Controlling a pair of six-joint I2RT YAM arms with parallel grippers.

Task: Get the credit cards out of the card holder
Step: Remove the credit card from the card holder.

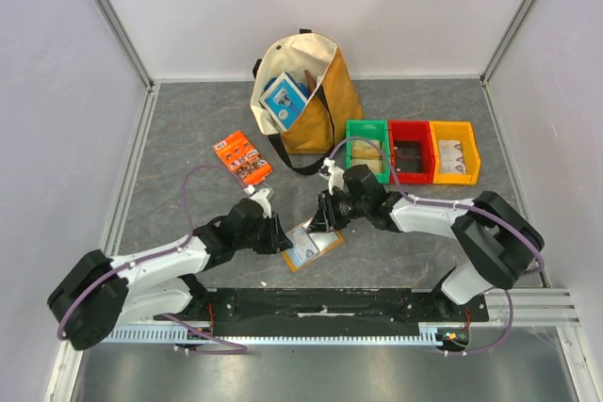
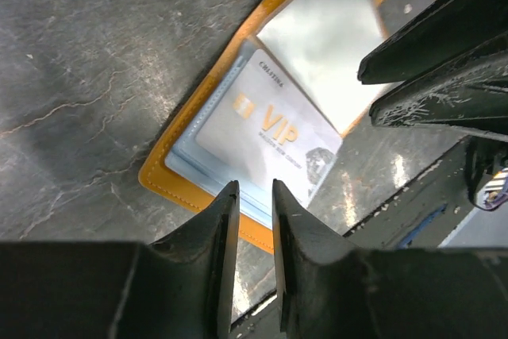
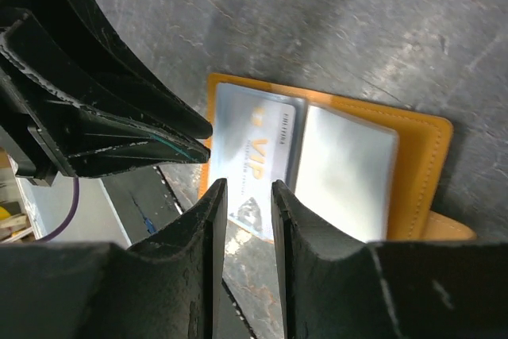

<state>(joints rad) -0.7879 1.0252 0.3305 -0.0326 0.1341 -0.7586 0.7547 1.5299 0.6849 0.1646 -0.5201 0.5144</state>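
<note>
Between left gripper (image 2: 254, 188) and right gripper (image 3: 244, 186): card holder (image 1: 316, 249) open | VIP card (image 3: 255, 160) poking out toward the right, long axis along its reach | both jaws a slit apart; grip unclear

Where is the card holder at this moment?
In the top view the card holder lies open on the table, front centre, between the left gripper and the right gripper.

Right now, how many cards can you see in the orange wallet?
1: a pale VIP card in a clear pocket of the open card holder. More may hide behind it.
</note>
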